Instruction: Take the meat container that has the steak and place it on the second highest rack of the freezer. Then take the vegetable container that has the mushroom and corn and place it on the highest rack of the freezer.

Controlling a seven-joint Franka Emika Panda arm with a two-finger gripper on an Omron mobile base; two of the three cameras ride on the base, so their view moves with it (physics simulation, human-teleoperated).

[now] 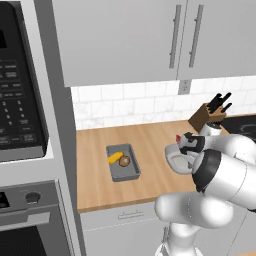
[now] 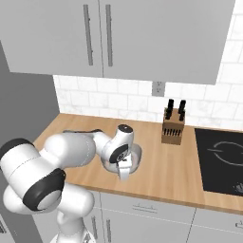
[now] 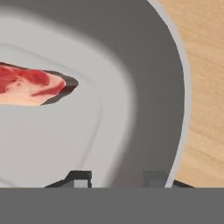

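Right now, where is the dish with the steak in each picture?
Left base view: the meat container is right of middle, partly behind the arm, below-left of the knife block.
Right base view: middle, under the arm's end, left of the knife block.
Hand view: close up, steak at left.
Shared landmark: the wooden counter beneath it.

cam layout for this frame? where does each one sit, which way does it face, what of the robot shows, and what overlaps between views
Left base view: behind the arm on its left, facing forward and down over the counter; vegetable container at centre, knife block far right; arm rises lower right.
Right base view: behind on its right, same counter; arm comes from lower left, gripper at the meat container.
Hand view: on the hand, looking down into the meat container at the steak; fingertips straddle its rim.
Shared: both base views show the knife block, arm and meat container.
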